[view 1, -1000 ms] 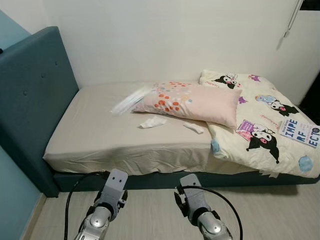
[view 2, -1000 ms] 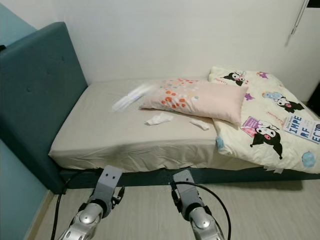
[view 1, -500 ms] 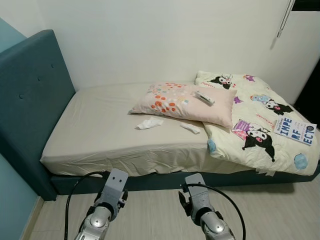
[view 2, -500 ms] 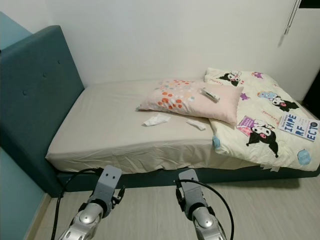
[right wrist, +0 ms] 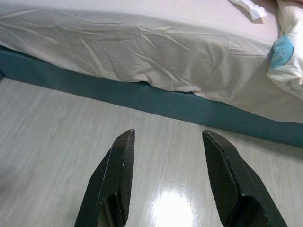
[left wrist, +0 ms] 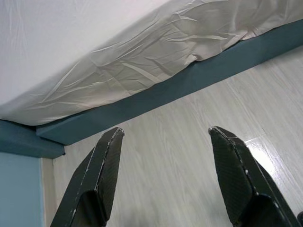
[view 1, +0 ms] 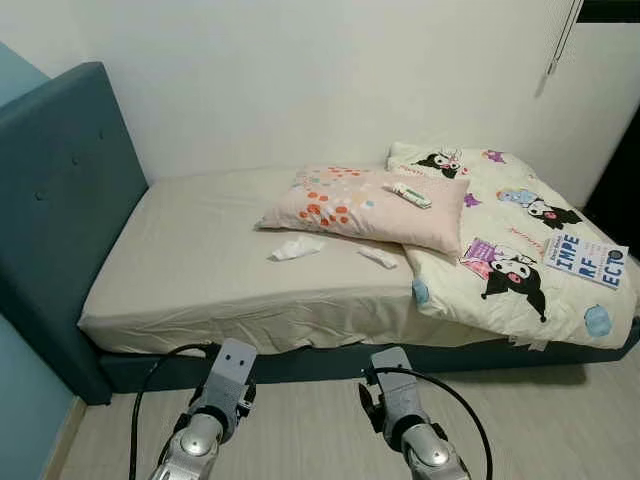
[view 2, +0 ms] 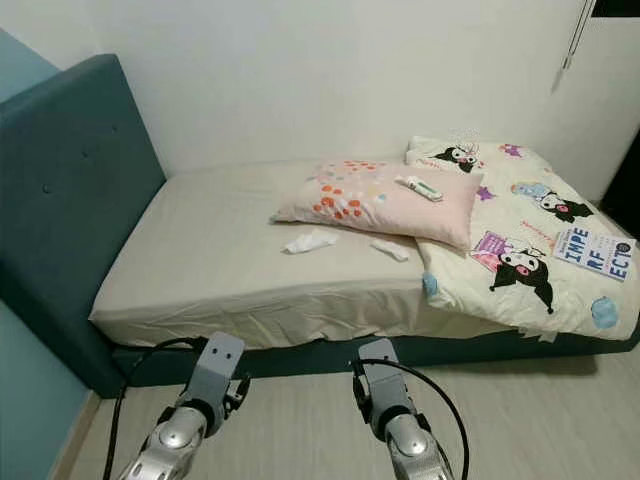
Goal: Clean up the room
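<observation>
You face a bed with a teal headboard on your left and a beige fitted sheet, seen from the wooden floor at its side. Nothing here is a bin, basket or box, so the litter has no container yet.

A cream cartoon-print quilt lies bunched over the right half of the bed, its edge hanging toward the floor, which reads as unmade rather than spread. A pink dotted pillow lies across the middle, overlapping the quilt, well apart from the headboard where it probably belongs. A book with large letters rests on the quilt near the far right edge.

A small tube lies on top of the pillow. Two crumpled tissues sit on the bare sheet just in front of the pillow: one tissue to the left, a smaller scrap to the right.

Your left gripper and right gripper hang low over the floor beside the bed, both spread wide and holding nothing.
</observation>
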